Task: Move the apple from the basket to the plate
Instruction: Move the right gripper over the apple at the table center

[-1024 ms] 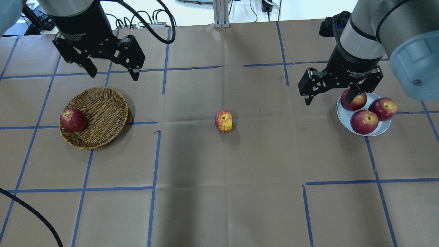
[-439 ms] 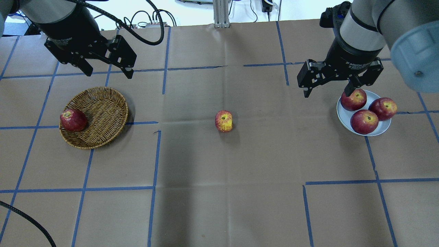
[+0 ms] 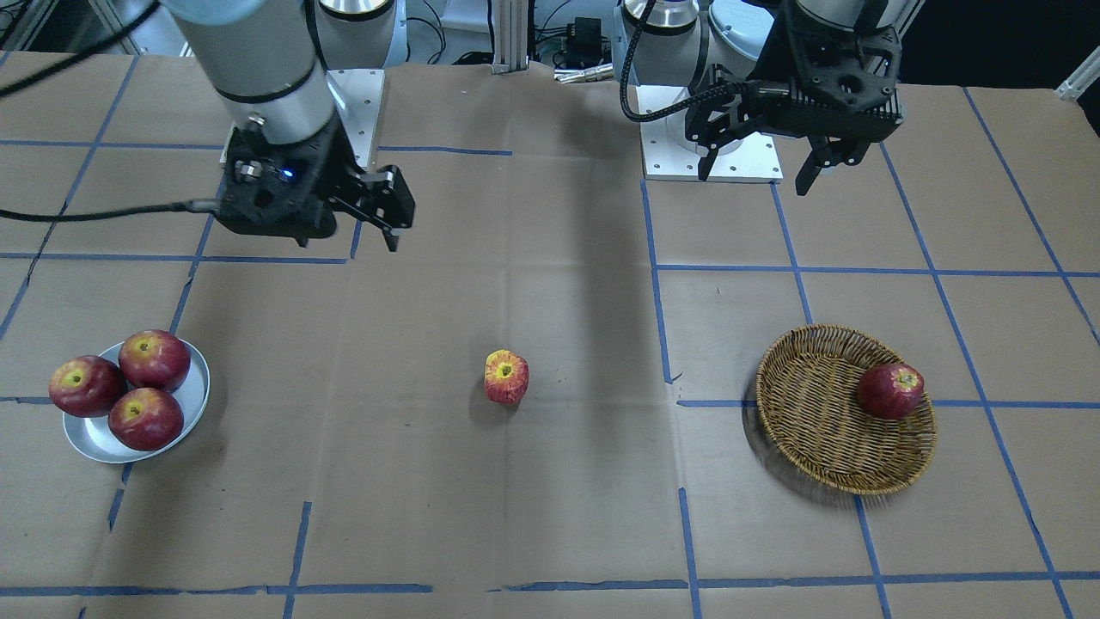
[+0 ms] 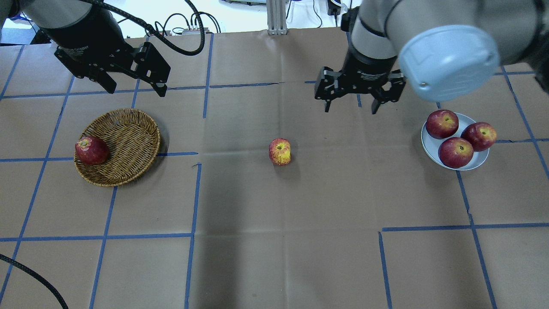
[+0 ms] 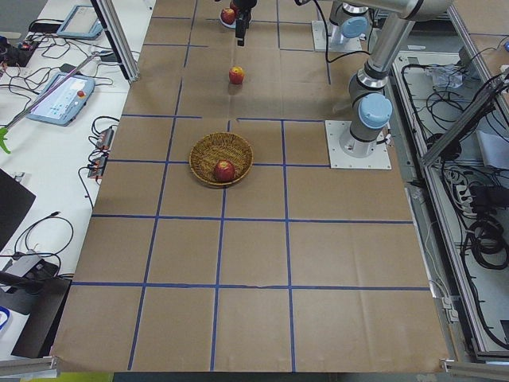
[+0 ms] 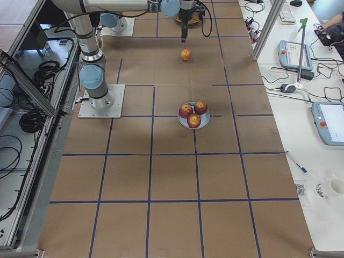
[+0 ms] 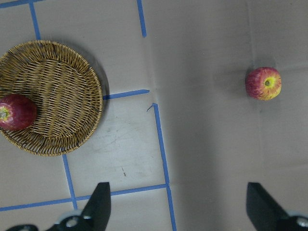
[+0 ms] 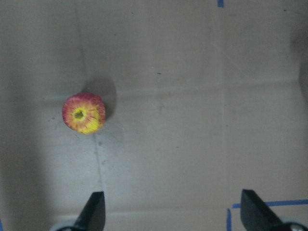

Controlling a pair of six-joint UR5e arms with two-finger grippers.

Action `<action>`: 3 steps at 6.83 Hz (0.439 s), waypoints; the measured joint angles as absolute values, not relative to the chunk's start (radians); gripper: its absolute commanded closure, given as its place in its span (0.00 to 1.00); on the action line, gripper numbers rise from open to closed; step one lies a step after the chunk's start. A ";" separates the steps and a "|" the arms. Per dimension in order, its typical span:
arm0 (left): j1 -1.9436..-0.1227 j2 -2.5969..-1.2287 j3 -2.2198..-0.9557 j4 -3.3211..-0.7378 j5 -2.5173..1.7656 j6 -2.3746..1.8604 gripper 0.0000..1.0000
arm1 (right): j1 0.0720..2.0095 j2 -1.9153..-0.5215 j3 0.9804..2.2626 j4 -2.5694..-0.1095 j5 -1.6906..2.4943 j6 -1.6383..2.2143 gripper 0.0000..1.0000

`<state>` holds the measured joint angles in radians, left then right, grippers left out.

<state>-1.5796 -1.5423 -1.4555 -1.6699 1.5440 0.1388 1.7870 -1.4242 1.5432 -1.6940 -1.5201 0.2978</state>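
Overhead exterior view: the right gripper (image 4: 350,107) hangs above the middle of the tabletop, jaws spread wide and holding nothing. In the right wrist view its fingertips (image 8: 94,211) flank bare brown paper (image 8: 192,120), and the apple (image 8: 83,113) lies ahead and to one side, not yet between them. The left gripper (image 4: 136,88) hangs equally wide open and empty, near the basket (image 4: 148,128) toward the table's left edge.

The apple rests stem pit upward on the paper at the table's centre, well apart from both basket and plate (image 4: 429,144). It appears firm, light and smooth-skinned, so it is likely to roll or slip under an off-centre pinch. The soundest hold is probably across its widest girth from straight above.

One dark-red apple (image 4: 91,150) sits against the basket's rim, out of the way. Three dark-red apples (image 4: 456,152) crowd the plate near the right edge. Little bare plate remains, so placement there looks tight.
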 measured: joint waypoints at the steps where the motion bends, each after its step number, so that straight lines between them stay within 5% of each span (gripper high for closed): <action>1: -1.576 -1.543 -1.456 -1.671 1.542 0.141 0.01 | 1.853 -1.338 1.494 -1.740 -1.521 0.376 0.00; 3: -1.570 -1.544 -1.456 -1.674 1.541 0.145 0.01 | 1.935 -1.187 1.440 -1.862 -1.530 0.480 0.00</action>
